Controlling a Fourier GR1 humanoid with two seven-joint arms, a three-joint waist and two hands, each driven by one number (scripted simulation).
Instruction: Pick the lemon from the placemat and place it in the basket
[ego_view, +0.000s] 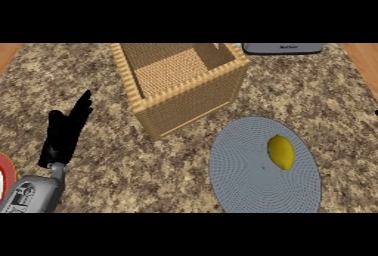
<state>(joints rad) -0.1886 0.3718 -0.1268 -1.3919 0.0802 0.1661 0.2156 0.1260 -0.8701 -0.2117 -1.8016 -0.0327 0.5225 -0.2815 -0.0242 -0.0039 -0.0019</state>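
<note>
A: Lemon (281, 152) position?
B: On the round grey placemat (251, 185), right and near, toward its right half, lying free. Nothing touches it.
A: Hands?
B: Left hand (65, 134) at the left, fingers straight and together, pointing far, holding nothing; resting, I judge. Right hand out of view.
A: Basket (193, 102)?
B: Wicker, open top, far centre on the worktop (111, 165); what shows inside looks empty. Just beyond the placemat, so the carry should be brief.

Yellow lemon (280, 152) laid on round grey placemat (251, 185), woven basket (188, 102) set behind, left hand (65, 132) held open at left edge
</note>
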